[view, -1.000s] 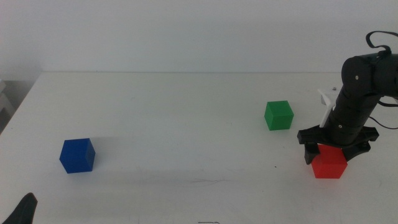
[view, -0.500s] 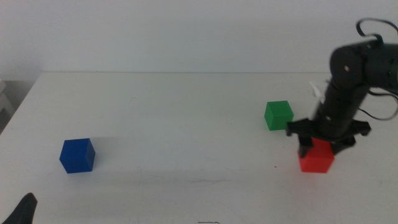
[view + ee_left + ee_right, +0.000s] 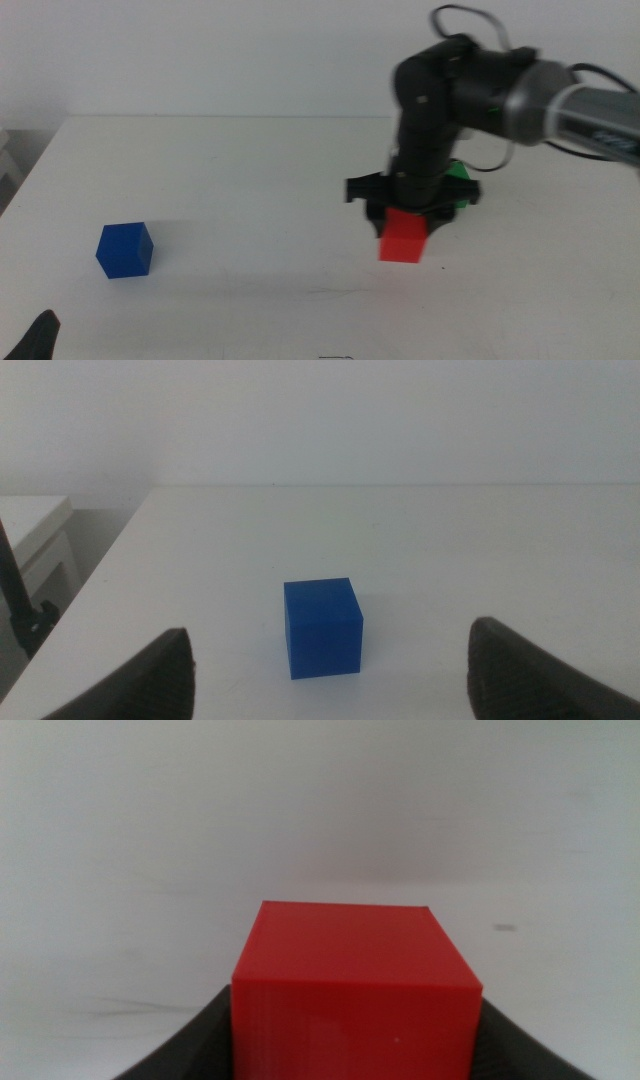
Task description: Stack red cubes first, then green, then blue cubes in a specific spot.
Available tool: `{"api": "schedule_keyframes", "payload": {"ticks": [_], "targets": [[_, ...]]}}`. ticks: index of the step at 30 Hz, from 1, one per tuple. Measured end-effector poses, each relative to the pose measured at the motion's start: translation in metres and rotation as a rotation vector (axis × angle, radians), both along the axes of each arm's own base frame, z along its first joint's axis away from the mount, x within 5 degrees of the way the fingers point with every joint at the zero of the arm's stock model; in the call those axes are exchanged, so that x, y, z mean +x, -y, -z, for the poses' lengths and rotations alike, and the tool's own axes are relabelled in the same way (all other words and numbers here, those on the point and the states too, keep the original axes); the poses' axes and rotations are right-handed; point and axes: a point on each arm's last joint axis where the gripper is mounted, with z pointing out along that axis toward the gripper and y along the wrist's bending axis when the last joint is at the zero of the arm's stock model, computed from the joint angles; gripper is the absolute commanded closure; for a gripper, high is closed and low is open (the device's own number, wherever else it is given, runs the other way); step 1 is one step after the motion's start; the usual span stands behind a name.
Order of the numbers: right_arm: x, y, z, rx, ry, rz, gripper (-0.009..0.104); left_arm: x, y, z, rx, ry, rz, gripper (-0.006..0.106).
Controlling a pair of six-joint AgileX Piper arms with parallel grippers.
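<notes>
Right gripper (image 3: 404, 226) clamps red cube (image 3: 402, 237) beside green cube (image 3: 460, 178).
Left gripper (image 3: 330, 660) waits, jaws wide, facing blue cube (image 3: 322, 626).

middle: high, forward-down | wrists: low, close, left about level, right steeply down | shared: table (image 3: 250, 160)

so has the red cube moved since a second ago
Yes. The red cube, held in the right gripper, has travelled left, past the green cube, toward the blue cube.

Plain white table (image 3: 250, 160), white wall (image 3: 200, 50)
</notes>
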Motion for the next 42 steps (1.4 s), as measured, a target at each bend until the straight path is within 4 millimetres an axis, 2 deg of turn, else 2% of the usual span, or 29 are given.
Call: {"api": "schedule_keyframes", "payload": {"ticks": [7, 13, 22, 33, 39, 41, 42], "targets": [[0.003, -0.052, 0.014, 0.009, -0.014, -0.019, 0.096, 0.000, 0.000, 0.000, 0.000, 0.000, 0.000, 0.007], [-0.001, -0.072, 0.033, 0.011, -0.046, -0.040, 0.096, 0.000, 0.000, 0.000, 0.000, 0.000, 0.000, 0.007], [0.000, -0.079, 0.047, -0.001, -0.044, -0.050, 0.096, 0.000, 0.000, 0.000, 0.000, 0.000, 0.000, 0.007], [0.001, -0.080, 0.049, -0.004, -0.031, -0.054, 0.096, 0.000, 0.000, 0.000, 0.000, 0.000, 0.000, 0.007], [0.001, -0.081, 0.049, -0.004, -0.030, -0.031, 0.082, 0.000, 0.000, 0.000, 0.000, 0.000, 0.000, 0.007], [0.001, -0.081, 0.049, -0.005, -0.030, -0.027, 0.074, 0.000, 0.000, 0.000, 0.000, 0.000, 0.000, 0.007], [0.001, -0.081, 0.049, -0.005, -0.030, -0.026, 0.062, 0.000, 0.000, 0.000, 0.000, 0.000, 0.000, 0.007]]}}
